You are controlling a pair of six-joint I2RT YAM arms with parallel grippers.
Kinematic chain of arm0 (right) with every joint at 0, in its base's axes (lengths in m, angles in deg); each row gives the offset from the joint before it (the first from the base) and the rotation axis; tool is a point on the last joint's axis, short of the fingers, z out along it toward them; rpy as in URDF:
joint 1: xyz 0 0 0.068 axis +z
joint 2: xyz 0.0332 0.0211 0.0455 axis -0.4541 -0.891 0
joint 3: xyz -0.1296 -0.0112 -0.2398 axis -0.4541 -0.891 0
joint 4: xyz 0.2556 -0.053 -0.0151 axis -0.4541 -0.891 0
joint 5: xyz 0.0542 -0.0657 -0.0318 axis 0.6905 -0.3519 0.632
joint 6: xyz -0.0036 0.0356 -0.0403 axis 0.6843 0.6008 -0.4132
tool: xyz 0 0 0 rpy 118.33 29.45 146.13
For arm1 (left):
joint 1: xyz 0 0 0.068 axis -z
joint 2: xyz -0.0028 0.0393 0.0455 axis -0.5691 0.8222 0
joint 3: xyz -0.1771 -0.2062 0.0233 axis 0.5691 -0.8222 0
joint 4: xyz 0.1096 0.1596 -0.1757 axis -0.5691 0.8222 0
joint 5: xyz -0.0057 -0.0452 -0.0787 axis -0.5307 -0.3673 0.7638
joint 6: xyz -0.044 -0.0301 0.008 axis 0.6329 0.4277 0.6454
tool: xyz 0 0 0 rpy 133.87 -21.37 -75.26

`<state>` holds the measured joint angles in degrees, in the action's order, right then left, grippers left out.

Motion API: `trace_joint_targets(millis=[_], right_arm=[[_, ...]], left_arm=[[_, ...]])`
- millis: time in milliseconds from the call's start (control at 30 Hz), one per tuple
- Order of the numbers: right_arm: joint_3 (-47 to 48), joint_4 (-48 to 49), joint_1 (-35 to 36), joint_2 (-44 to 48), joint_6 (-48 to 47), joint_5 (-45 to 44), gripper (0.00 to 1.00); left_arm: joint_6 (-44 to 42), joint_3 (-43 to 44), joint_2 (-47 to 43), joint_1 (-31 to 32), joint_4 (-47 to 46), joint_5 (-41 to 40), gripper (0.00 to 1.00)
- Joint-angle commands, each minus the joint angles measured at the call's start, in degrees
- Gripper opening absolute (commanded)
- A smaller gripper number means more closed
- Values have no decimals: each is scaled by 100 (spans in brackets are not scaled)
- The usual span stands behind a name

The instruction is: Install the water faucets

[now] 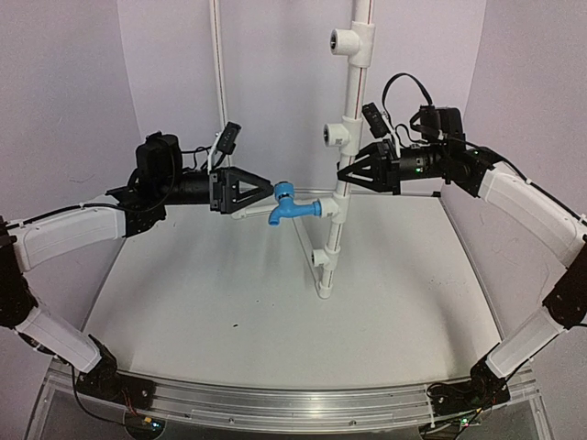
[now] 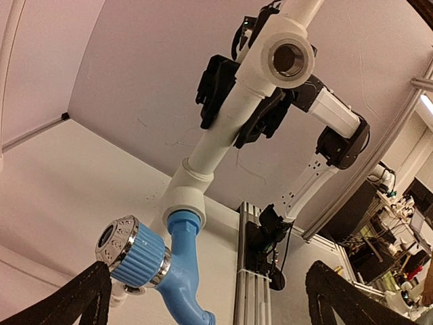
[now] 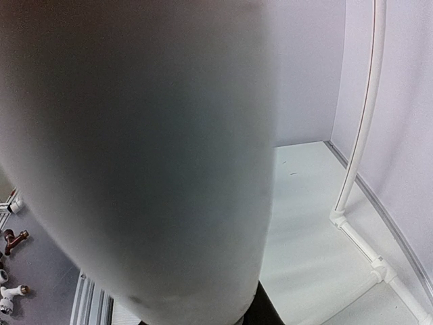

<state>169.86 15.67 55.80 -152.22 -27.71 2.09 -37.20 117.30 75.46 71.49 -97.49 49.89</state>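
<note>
1. While the right end effector (image 1: 347, 174) is closed around the upright white pipe (image 1: 354, 92), the left end effector (image 1: 268, 190) stands with its jaws wide apart and holds nothing.
2. The blue faucet (image 1: 293, 207) sits with its inlet end seated in a tee fitting (image 1: 332, 209) on that pipe, above the bench (image 1: 229, 293). It sticks out sideways toward the left arm.
3. Its spout (image 1: 273, 218) points down at the bench.
4. In the left wrist view, the ribbed knob (image 2: 132, 250) with its silvery cap lies between the two black fingers (image 2: 78, 298), just beside the one at the lower left. Whether they touch cannot be told.
5. Higher on the pipe, in the same view, a second tee (image 2: 284, 57) shows an open mouth, with the right end effector's black fingers on either side of the pipe just below it.
6. The right wrist view is about half filled by the blurred pipe, so its own fingers are nearly all hidden.
</note>
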Motion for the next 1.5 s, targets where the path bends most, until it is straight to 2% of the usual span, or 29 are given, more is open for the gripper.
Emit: trace_joint_targets(millis=[0, 233, 367, 500, 800, 1167, 1467], right_arm=[[-6, -929, -12, -121, 780, -42, 0], [5, -929, -11, -113, 801, -57, 0], [6, -922, -12, -129, 801, -55, 0], [20, -922, -13, -160, 809, -42, 0], [49, -920, -9, -166, 835, -19, 0], [65, -918, -8, -176, 851, -26, 0], [75, -917, -10, -187, 878, -37, 0]], left_arm=[[520, 327, 311, 3, -50, 213, 100], [609, 614, 744, 26, 137, 44, 99], [157, 795, 865, 250, 397, 37, 95], [-326, 1128, 1106, 429, 827, -1, 86], [-762, 1315, 1227, 481, 817, 244, 63], [-2423, 1132, 934, 744, 1253, 5, 47], [-4275, 987, 657, 914, 1823, -546, 38]])
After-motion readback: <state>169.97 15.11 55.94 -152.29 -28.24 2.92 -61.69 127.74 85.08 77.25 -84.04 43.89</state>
